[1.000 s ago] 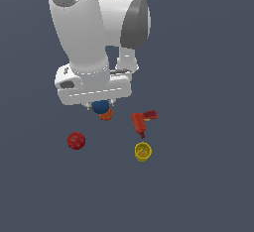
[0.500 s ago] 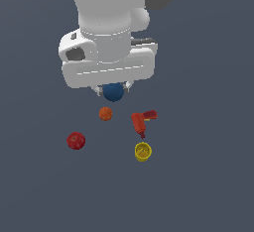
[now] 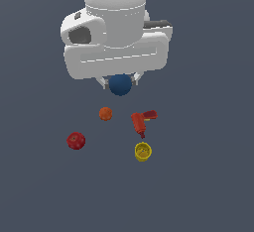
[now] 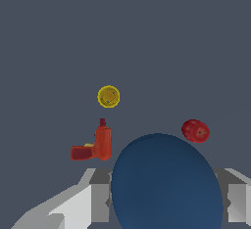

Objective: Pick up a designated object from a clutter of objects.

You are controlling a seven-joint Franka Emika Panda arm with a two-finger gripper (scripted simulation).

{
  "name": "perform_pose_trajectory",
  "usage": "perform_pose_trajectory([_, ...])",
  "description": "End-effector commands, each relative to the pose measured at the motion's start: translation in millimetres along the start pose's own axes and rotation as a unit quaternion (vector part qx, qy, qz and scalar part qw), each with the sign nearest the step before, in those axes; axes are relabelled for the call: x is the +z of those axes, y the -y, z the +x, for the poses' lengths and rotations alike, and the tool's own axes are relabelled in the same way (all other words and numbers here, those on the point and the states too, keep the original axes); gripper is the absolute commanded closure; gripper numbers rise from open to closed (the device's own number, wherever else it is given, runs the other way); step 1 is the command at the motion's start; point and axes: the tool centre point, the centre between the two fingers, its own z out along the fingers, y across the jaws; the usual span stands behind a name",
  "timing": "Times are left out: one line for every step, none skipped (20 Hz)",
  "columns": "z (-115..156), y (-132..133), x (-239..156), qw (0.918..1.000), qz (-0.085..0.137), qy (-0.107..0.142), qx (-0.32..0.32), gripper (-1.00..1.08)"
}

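The arm's bulky white wrist housing fills the upper part of the exterior view and hides most of the jaws; only two short finger tips show beneath it, one on each side of the dark blue ball. The top of the ball is tucked up behind the housing. In the wrist view the ball looms so large that its lower part is cut off by the frame, and the grey fingers flank it on both sides. The orange ball does not show in the wrist view.

The jaws are clenched on the blue ball, holding it well clear of the grey bench. Below the jaws the bench lies bare all the way to the frame edges, with the remaining items loosely spread and apart from one another: the orange ball just under the jaws, the red drill-shaped toy lying on its side beside it, the yellow cup further out beyond the toy, and the red apple-like ball off toward the exterior view's left.

The held ball is smooth, plain and evenly dark blue, without markings.
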Motion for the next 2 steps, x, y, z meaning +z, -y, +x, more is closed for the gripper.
perform_pose_trajectory([1.2, 1.0, -2.8, 1.0000, 0.000, 0.000, 0.000, 1.08])
perform_pose_trajectory([1.3, 1.0, -3.0, 1.0000, 0.000, 0.000, 0.000, 1.08])
